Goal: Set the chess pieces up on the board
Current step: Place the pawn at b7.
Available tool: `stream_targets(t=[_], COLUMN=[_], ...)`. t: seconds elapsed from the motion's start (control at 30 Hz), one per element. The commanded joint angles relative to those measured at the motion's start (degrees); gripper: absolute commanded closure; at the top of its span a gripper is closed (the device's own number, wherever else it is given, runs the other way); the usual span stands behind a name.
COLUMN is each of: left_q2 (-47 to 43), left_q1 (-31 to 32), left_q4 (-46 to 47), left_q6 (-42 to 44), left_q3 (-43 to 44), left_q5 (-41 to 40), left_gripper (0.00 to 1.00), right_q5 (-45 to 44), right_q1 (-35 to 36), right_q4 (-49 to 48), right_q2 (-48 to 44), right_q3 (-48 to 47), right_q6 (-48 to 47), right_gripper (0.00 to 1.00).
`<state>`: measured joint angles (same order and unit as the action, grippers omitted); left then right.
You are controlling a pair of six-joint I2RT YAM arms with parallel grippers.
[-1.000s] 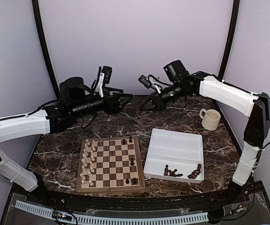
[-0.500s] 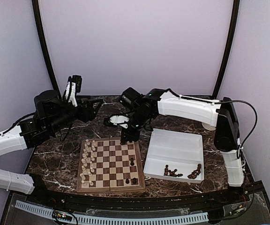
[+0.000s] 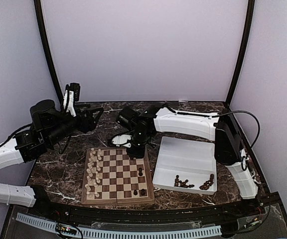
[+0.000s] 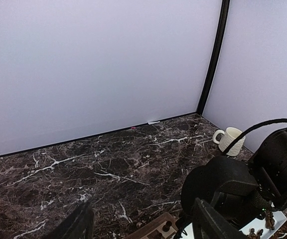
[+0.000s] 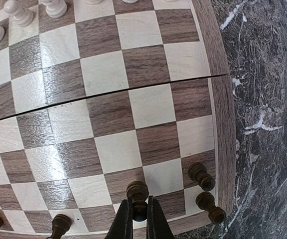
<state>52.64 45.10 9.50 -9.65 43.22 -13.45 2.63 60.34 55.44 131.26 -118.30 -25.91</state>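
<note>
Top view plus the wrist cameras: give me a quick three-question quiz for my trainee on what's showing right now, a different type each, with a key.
1. True or false: the right arm's jaws are shut on a dark piece.
2. Where do the spare dark pieces lie? A) in the white tray B) in the mug C) on the bare tabletop
3. In the top view, which colour of pieces lines the left side of the board?
Key: 1 true; 2 A; 3 cream pieces.
</note>
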Motion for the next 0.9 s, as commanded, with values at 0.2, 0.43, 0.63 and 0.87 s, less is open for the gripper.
stream_targets(t=[0.2, 0.43, 0.63, 0.87], left_q2=[-0.1, 1.1, 2.1, 2.5], left_q1=[-0.4, -0.4, -0.4, -0.5], left_q4=[0.3, 0.6, 0.9, 1.5], left_q6=[0.5, 0.9, 0.4, 0.3], left_q3=[-0.5, -0.1, -0.3, -0.8], left_q5=[-0.3, 0.9, 2.0, 2.3], left_gripper=[0.30, 0.30, 0.30, 0.30], right_q5=[-5.3, -5.7, -6.4, -6.5], right_q1=[0.5, 0.5, 0.6, 0.6], right_q4=[-0.3, 0.0, -0.1, -0.3], right_q2=[2.2, 4.2, 4.7, 4.2], right_q3=[-2.2, -3.7, -3.8, -3.2], right_q6=[0.1, 0.2, 0.3, 0.6], right_gripper=[1.00, 1.00, 0.96, 0.81])
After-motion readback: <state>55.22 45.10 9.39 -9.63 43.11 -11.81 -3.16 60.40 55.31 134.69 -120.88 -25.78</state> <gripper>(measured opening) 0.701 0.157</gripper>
